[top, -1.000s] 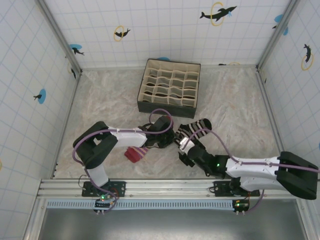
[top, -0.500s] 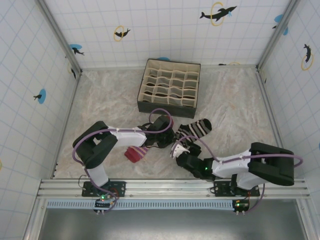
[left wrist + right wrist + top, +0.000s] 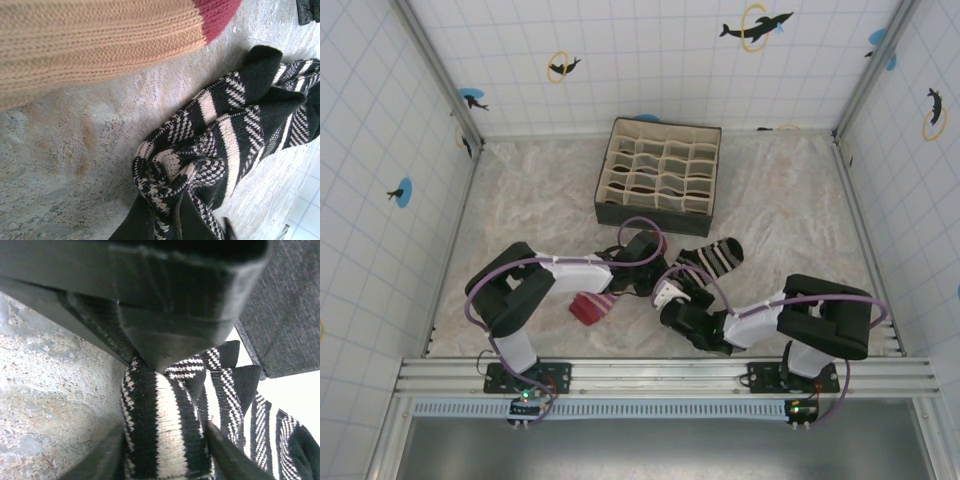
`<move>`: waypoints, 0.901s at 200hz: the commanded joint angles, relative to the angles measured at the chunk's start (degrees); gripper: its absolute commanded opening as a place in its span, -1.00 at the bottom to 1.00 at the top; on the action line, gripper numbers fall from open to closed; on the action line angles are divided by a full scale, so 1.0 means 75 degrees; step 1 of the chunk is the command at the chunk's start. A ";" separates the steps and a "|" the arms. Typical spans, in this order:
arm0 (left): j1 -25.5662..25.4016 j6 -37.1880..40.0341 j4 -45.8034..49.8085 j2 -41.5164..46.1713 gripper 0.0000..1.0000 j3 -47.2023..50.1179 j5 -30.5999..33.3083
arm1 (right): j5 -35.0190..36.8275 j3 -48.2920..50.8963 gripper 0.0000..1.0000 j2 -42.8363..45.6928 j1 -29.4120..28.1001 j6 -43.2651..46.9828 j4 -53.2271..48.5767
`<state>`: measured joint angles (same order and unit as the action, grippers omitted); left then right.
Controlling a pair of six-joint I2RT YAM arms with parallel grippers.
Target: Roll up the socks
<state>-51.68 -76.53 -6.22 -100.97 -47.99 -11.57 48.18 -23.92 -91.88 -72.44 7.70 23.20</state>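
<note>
The left arm (image 3: 570,268) and the right arm (image 3: 760,312) match: bulky matte-black joint housings joined by a smooth white link. A thin purple cable (image 3: 640,221) loops loosely outside each arm. Each arm is mounted on a black base plate (image 3: 525,378) bolted to a silver rail, with a small green light (image 3: 525,397) glowing beside it. The left hand (image 3: 165,220) has dark, flat, tapering fingers. The right hand (image 3: 672,295) is black with a white patch near its tip.

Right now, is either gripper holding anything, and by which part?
Left gripper pinches the striped sock by its bunched end. Right gripper has a fold of the same sock between its fingers, touching both; a firm clamp cannot be told.
</note>
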 commanded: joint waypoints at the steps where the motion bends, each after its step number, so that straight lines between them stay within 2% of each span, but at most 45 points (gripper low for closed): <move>1: 0.0070 0.0025 0.0409 0.0100 -1.00 0.0260 -0.0022 | -0.0574 0.0266 -0.44 0.0088 0.0226 -0.0588 -0.0146; 17: 0.0070 0.0034 0.0317 0.0115 -1.00 0.0269 -0.0041 | -0.1198 0.0381 -0.73 0.0229 0.0423 -0.0842 -0.0260; 25: 0.0070 0.0057 0.0260 0.0126 -0.88 0.0260 -0.0059 | -0.1554 0.0465 -0.86 0.0338 0.0569 -0.1014 -0.0292; 35: 0.0081 0.0119 0.0246 0.0109 -0.63 0.0186 -0.0123 | -0.2094 0.0599 -1.00 0.0492 0.0789 -0.1244 -0.0294; 68: 0.0094 0.0302 0.0377 0.0216 0.43 -0.0004 -0.0082 | -0.3684 0.0987 -1.00 0.0865 0.1571 -0.1903 -0.0353; 83: 0.0094 0.0368 0.0360 0.0321 0.65 -0.0044 -0.0020 | -0.4008 0.1169 -1.00 0.0974 0.1726 -0.2097 -0.0308; 120: 0.0094 0.0625 0.0326 0.0720 0.79 -0.0114 0.0301 | -0.5216 0.1658 -1.00 0.1296 0.2440 -0.2675 -0.0012; 156: 0.0094 0.0771 0.0512 0.0990 0.79 -0.0096 0.0627 | -0.6048 0.1817 -1.00 0.1366 0.3000 -0.2886 0.0012; 180: 0.0094 0.0736 0.0479 0.1062 0.79 0.0048 0.0673 | -0.6950 0.1794 -1.00 0.1239 0.3471 -0.3047 0.0024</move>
<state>-50.74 -72.16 -4.51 -94.59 -48.49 -8.29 4.78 -13.23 -80.01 -49.17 -12.51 33.39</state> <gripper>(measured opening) 0.897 0.131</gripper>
